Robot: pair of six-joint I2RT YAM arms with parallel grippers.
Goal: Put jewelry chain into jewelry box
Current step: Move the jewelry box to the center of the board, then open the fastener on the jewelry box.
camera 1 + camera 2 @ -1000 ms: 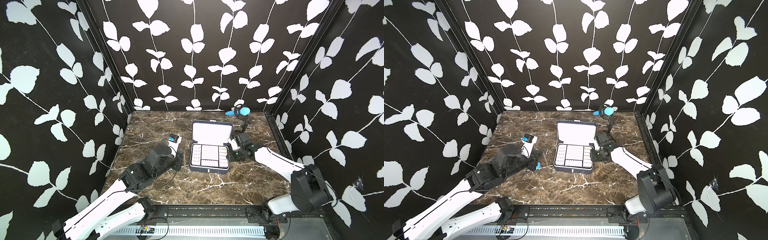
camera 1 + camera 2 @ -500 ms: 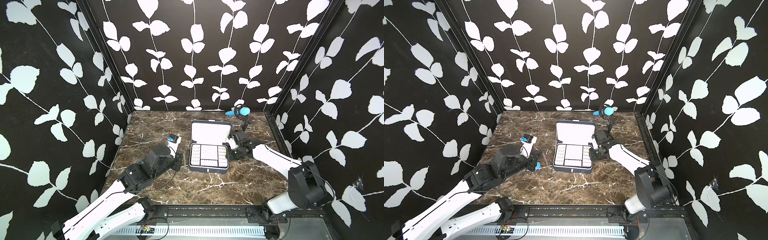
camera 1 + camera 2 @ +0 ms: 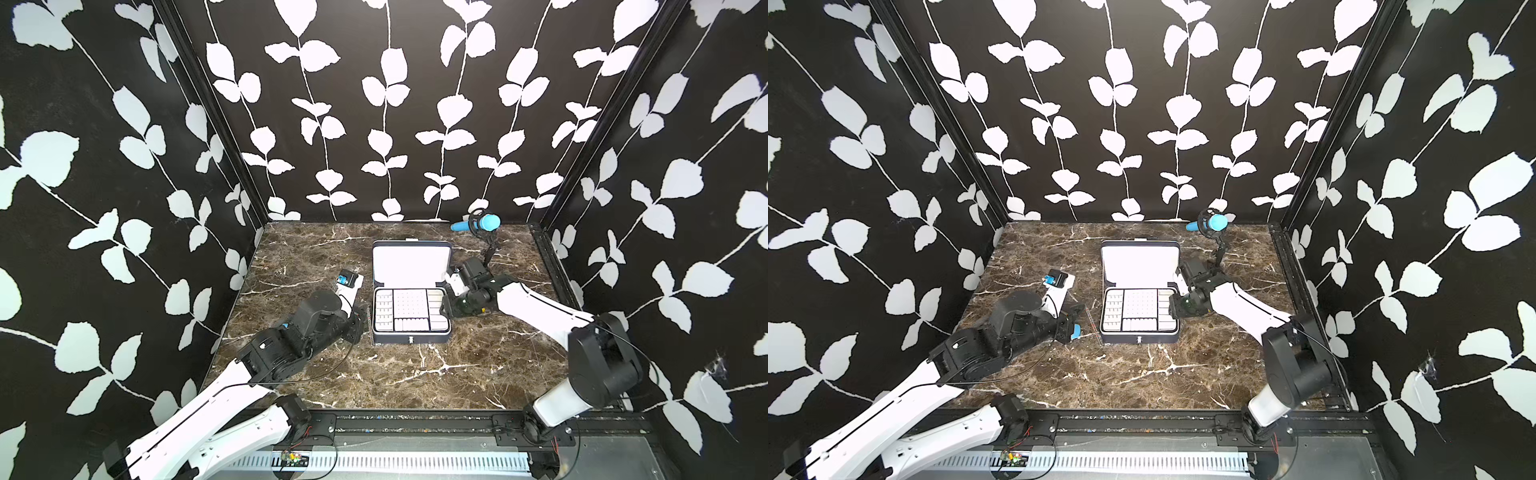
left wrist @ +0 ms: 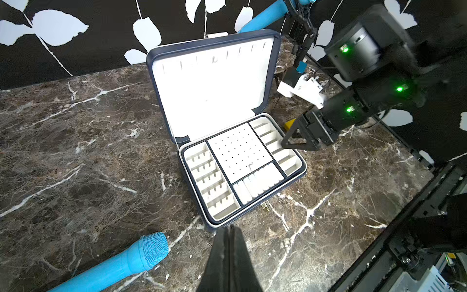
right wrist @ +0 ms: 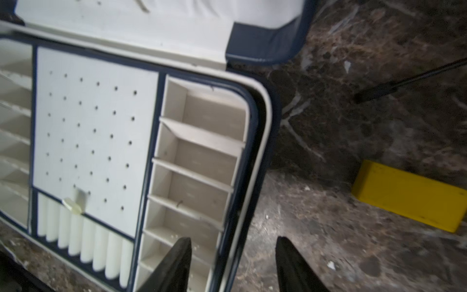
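The jewelry box (image 3: 411, 337) (image 3: 1139, 337) stands in mid table with its lid up and its white compartmented tray showing (image 4: 293, 177) (image 5: 264, 131). The jewelry chain (image 3: 1094, 326) is a thin silvery line running from my left gripper's tips down to the table by the box's front left corner. My left gripper (image 3: 1083, 308) (image 4: 228, 228) is shut; in the left wrist view its fingers hide the chain. My right gripper (image 5: 232, 252) (image 3: 446, 308) (image 4: 286, 144) is open and empty, astride the box's right rim: one finger over the side compartments, the other over the table.
A small yellow block (image 5: 409, 194) (image 4: 289, 124) lies on the marble just right of the box. A blue microphone on a black stand (image 3: 482, 222) stands at the back right. Another blue microphone (image 4: 121, 263) lies on the table by my left gripper.
My right gripper has opened and shifted left at the box's right rim, and the box has slid left with it. The left arm has barely moved and stays shut.
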